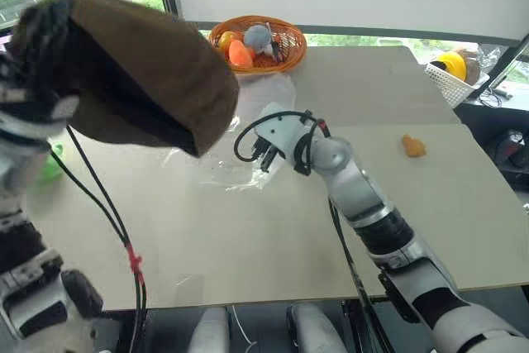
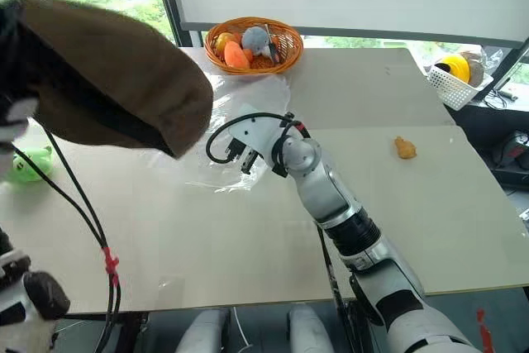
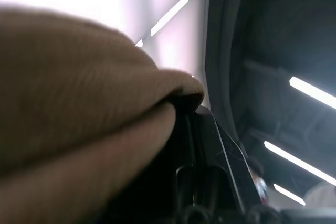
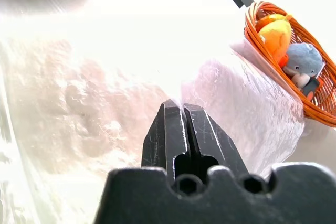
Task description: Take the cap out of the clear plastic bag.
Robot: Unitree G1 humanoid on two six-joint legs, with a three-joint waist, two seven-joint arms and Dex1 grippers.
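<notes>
Your left gripper (image 1: 41, 39), at the upper left of the left eye frame, is clenched on the dark brown soft fabric cap (image 1: 145, 80), gripping it by one edge; the cap's rounded dome hangs out from the fingers toward the frame's centre, its long axis running from upper left down to the right. It looks lifted clear, with nothing transparent wrapped around it that you can see.

Your right gripper (image 1: 263, 155), mid-frame, is clenched on a fold of the large clear crinkly plastic bag (image 1: 248, 121), pinning it to the pale tabletop (image 1: 248, 245). The bag lies flat between that gripper and the orange wicker basket (image 1: 258, 42) at top centre.

So the cap sits above and to the left of the bag, apart from it. Judging by this, the extraction is essentially done; keep the right hold and carry the cap further left.
</notes>
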